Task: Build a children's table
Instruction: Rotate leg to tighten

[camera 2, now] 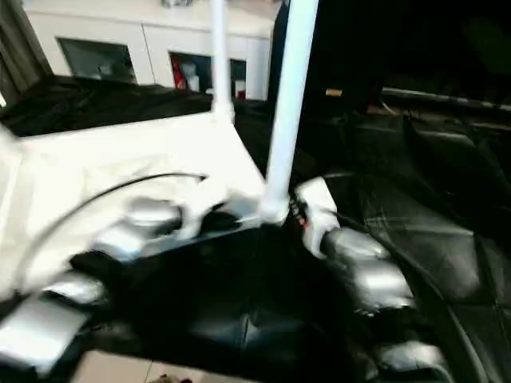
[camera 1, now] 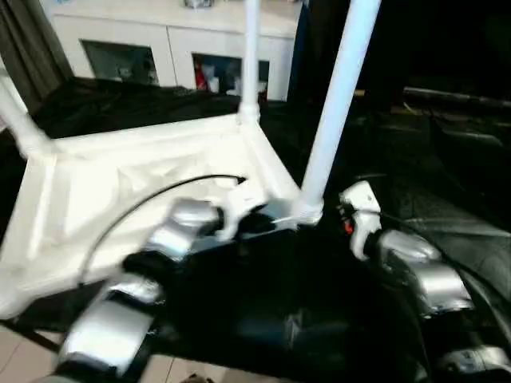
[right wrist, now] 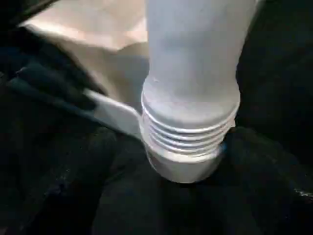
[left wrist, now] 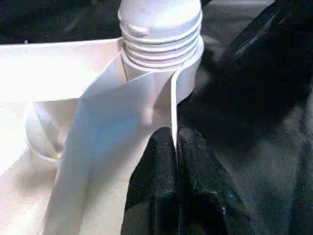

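Fingers (left wrist: pixel 161 196) pinching table top (camera 1: pixel 120 183) rim beside leg (camera 1: pixel 335 104).

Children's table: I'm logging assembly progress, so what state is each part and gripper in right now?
Table top: upside down on the black cloth, ribbed underside up.
Near-corner leg: upright in its socket, threads still exposed, not fully screwed in.
Far-corner leg: upright in its socket.
Left-corner leg: fitted, leaning out of frame.
Left gripper: shut on the top's rim.
Right gripper: beside the near leg's base; fingers unclear.
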Robot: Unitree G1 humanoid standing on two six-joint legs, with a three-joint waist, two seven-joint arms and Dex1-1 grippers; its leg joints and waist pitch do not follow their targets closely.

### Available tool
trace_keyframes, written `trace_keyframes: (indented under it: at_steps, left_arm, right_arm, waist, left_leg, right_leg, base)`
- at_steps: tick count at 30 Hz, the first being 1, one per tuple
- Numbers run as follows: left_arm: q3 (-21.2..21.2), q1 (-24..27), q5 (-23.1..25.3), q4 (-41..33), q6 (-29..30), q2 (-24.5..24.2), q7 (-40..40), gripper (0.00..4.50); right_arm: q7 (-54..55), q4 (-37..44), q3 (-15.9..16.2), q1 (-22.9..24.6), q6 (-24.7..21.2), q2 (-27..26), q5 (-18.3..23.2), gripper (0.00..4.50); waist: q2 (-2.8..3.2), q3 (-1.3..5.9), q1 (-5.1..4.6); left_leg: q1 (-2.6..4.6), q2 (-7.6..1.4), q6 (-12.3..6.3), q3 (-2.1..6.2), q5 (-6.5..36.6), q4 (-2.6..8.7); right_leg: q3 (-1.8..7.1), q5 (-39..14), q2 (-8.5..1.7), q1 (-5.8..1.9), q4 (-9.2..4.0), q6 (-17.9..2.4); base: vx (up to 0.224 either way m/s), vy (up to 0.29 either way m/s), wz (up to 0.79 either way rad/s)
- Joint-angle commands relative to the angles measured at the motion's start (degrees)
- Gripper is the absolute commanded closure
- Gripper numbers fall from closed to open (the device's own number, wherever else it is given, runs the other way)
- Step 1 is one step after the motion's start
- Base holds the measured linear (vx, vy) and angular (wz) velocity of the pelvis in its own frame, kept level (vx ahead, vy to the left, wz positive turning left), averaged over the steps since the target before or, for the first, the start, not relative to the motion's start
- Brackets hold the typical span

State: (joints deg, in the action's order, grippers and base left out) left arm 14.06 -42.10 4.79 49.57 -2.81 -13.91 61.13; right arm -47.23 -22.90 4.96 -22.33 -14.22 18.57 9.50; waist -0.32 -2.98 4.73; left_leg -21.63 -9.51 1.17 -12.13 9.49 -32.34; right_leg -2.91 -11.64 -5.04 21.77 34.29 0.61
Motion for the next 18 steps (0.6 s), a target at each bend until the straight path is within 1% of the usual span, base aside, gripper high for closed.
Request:
trace_keyframes:
  at_steps: [1,2,3,4,5,6,8,9,10,11,12,13,14,15,16,18]
  left_arm:
    - [1.98,1.81,-1.41,-1.81,-0.97,0.15,6.24,4.5]
    - [2.42,2.6,-2.0,-3.29,-0.1,-0.69,8.51,4.5]
    - [2.42,2.6,-2.0,-3.29,-0.1,-0.69,8.51,4.5]
    - [2.63,2.99,-2.37,-4.04,0.4,-1.12,9.7,4.5]
    - [2.91,3.58,-2.89,-5.13,1.19,-1.68,11.24,4.5]
    - [3.19,4.09,-3.17,-6.01,1.51,-2.11,12.23,4.5]
    - [3.34,4.37,-3.31,-6.46,1.52,-2.33,12.73,4.5]
    - [3.31,4.6,-3.35,-6.85,1.69,-2.43,12.98,4.5]
    - [3.28,4.9,-3.41,-7.35,1.91,-2.57,13.31,4.5]
    - [3.17,5.23,-3.44,-7.93,2.18,-2.65,13.54,4.5]
    - [2.99,5.4,-3.42,-8.19,2.3,-2.74,13.57,4.5]
    - [2.89,5.86,-3.62,-9.13,2.75,-3.07,13.92,4.5]
    - [2.89,5.92,-3.65,-9.26,2.83,-3.13,13.98,4.5]
    - [2.9,6.01,-3.69,-9.44,2.92,-3.18,14.04,4.5]
    - [2.87,6.19,-3.72,-9.78,3.06,-3.3,14.09,4.5]
    - [2.91,6.53,-3.91,-10.6,3.61,-3.53,14.19,4.5]
  right_arm:
    - [-2.85,1.2,0.94,-0.55,-0.22,-0.05,1.12,0.56]
    - [-3.44,1.07,0.81,-0.76,-0.33,0.29,1.13,0.56]
    - [-3.44,1.07,0.81,-0.76,-0.33,0.29,1.13,0.56]
    - [-3.92,1.17,0.84,-0.83,-0.56,0.57,1.21,0.56]
    - [-4.64,1.14,1.23,-0.96,-0.85,0.89,1.09,0.56]
    - [-5.26,1.09,1.51,-1.02,-1.14,0.86,1.25,0.56]
    - [-5.65,1.07,1.64,-1.03,-1.33,0.77,1.38,0.56]
    - [-5.99,1.35,1.93,-0.88,-1.52,0.89,1.46,0.56]
    - [-6.43,1.71,2.31,-0.69,-1.76,1.06,1.55,0.56]
    - [-7.06,2.16,2.72,-0.4,-1.97,1.41,1.86,0.56]
    - [-7.44,2.4,3.08,-0.18,-2.11,1.59,1.98,0.72]
    - [-8.36,2.49,3.14,0.05,-2.27,1.66,1.86,0.82]
    - [-8.45,2.48,3.12,0.07,-2.27,1.64,1.81,0.82]
    - [-8.55,2.48,3.09,0.11,-2.26,1.64,1.77,0.9]
    - [-8.61,2.4,2.98,0.14,-2.2,1.58,1.67,1.08]
    - [-8.62,2.2,2.9,0.04,-2.26,1.55,1.91,1.08]
  waist:
    - [-0.89,3.9,0.28]
    - [-0.54,4.12,0.49]
    - [-0.5,4.1,0.54]
    - [-0.4,4.09,0.84]
    - [-0.52,4.07,0.89]
    - [-0.61,4.0,1.08]
    - [-0.55,3.87,1.25]
    - [-0.65,3.74,1.22]
    - [-0.6,3.68,1.23]
    - [-0.85,3.59,1.15]
    - [-0.74,3.47,1.15]
    - [-0.77,3.43,1.13]
    - [-0.77,3.43,1.13]
    - [-0.85,3.34,1.04]
    - [-0.85,3.4,1.05]
    - [-0.94,3.4,0.95]
  left_leg:
    - [0.29,-4.31,-4.97,2.28,7.55,3.15]
    - [0.91,-4.49,-5.62,1.94,5.76,2.7]
    - [0.85,-4.43,-6.3,1.79,4.56,2.49]
    - [1.1,-4.46,-6.53,1.57,4.74,2.34]
    - [1.16,-4.46,-6.6,1.49,5.01,2.3]
    - [0.96,-4.48,-6.63,1.49,5.21,2.36]
    - [1.0,-4.49,-6.0,1.48,6.74,2.44]
    - [0.99,-4.5,-5.3,1.52,7.93,2.61]
    - [1.02,-4.59,-4.47,1.64,8.97,2.75]
    - [1.03,-4.58,-4.19,1.59,9.47,2.81]
    - [1.09,-4.6,-3.47,1.67,10.46,2.95]
    - [1.13,-4.61,-2.84,1.73,11.45,3.01]
    - [1.13,-4.61,-2.84,1.73,11.45,3.01]
    - [1.12,-4.53,-2.14,1.74,12.53,3.08]
    - [1.16,-4.54,-1.84,1.8,12.54,3.08]
    - [1.14,-4.56,-1.65,1.85,12.35,3.14]
  right_leg:
    - [2.24,-4.03,-4.49,-2.32,-3.1,-14.25]
    - [2.18,0.2,-4.18,-1.58,-2.63,-15.64]
    - [2.12,3.47,-4.13,-1.61,-2.23,-17.04]
    - [2.1,4.42,-4.15,-1.41,-2.24,-17.77]
    - [2.09,4.59,-4.17,-1.43,-2.19,-18.06]
    - [2.05,3.98,-4.28,-1.62,-2.15,-18.07]
    - [2.07,1.3,-4.36,-1.58,-2.39,-17.55]
    - [2.1,-0.96,-4.42,-1.56,-2.66,-17.0]
    - [2.12,-3.07,-4.51,-1.6,-2.82,-16.47]
    - [2.16,-4.06,-4.46,-1.56,-2.96,-16.19]
    - [2.23,-6.17,-4.47,-1.5,-3.16,-15.57]
    - [2.29,-7.97,-4.64,-1.48,-3.3,-15.13]
    - [2.29,-7.97,-4.64,-1.48,-3.3,-15.13]
    - [2.39,-10.05,-4.64,-1.37,-3.53,-14.5]
    - [2.43,-10.48,-4.7,-1.35,-3.55,-14.2]
    - [2.43,-10.31,-4.66,-1.35,-3.5,-14.08]
  base:
    - [0.0,0.0,0.0]
    - [0.0,0.0,0.0]
    - [0.0,0.0,0.0]
    - [0.0,0.0,0.0]
    - [0.0,0.0,0.0]
    - [0.0,0.0,0.0]
    - [0.0,0.0,0.0]
    - [0.0,0.0,0.0]
    - [0.0,0.0,0.0]
    - [0.0,0.0,0.0]
    - [0.0,0.0,0.0]
    - [0.0,0.0,0.0]
    - [0.0,0.0,0.0]
    - [0.0,0.0,0.0]
    - [0.0,0.0,0.0]
    - [0.0,0.0,0.0]
